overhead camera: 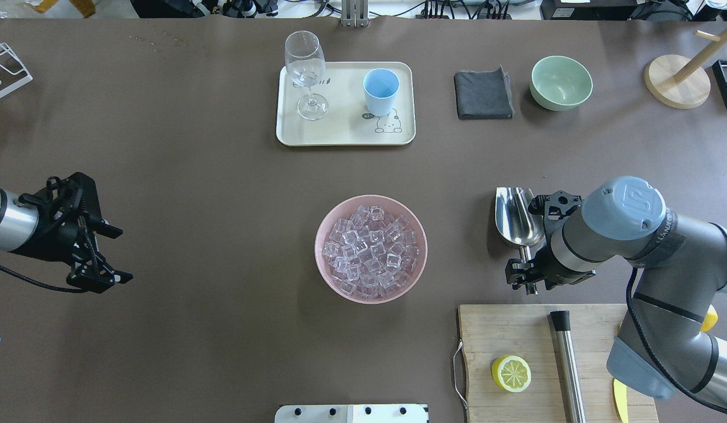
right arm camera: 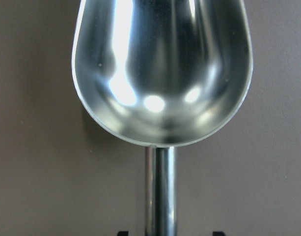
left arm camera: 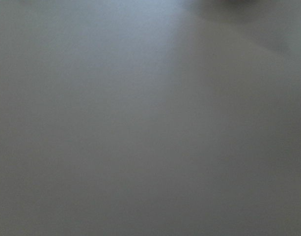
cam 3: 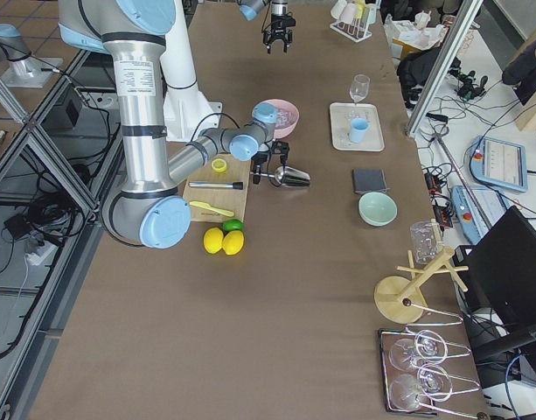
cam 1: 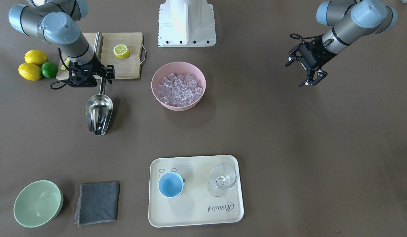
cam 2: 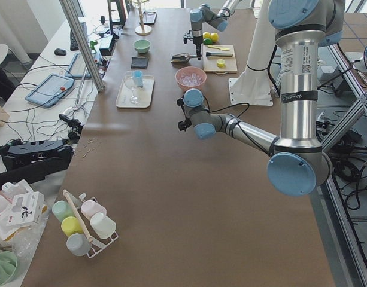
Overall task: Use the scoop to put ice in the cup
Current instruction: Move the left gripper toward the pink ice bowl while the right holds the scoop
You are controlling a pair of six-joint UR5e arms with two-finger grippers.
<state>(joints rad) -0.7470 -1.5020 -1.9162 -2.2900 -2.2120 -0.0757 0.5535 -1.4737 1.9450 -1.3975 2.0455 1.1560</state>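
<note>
- Overhead exterior view, with the pink bowl as the clock's centre. The one scoop lies flat on the table at 3 o'clock, its trough toward 12 and its thin handle toward 6.
- The right gripper straddles that handle. In the right wrist view its two fingertips stand either side of the handle with a gap, so it is spread and not yet clamped.
- The scoop looks rigid and fairly light. Its polished, round handle would probably roll or slip between the pads. A square hold about mid-handle, clear of the trough, seems best.
- The ice is a single heap in the bowl, some dozens of cubes, too many to count exactly. The cubes look hard and smooth and would likely skid off the scoop's lip if it tilts.
- The left gripper hangs at 9 o'clock, well apart from the bowl, fingers spread and holding nothing.
- Farthest, at 12 o'clock, the one cup stands upright and empty on the tray, near the one stemmed glass. It looks light with a small mouth, so it could tip, and a slow pour seems wise.
</note>
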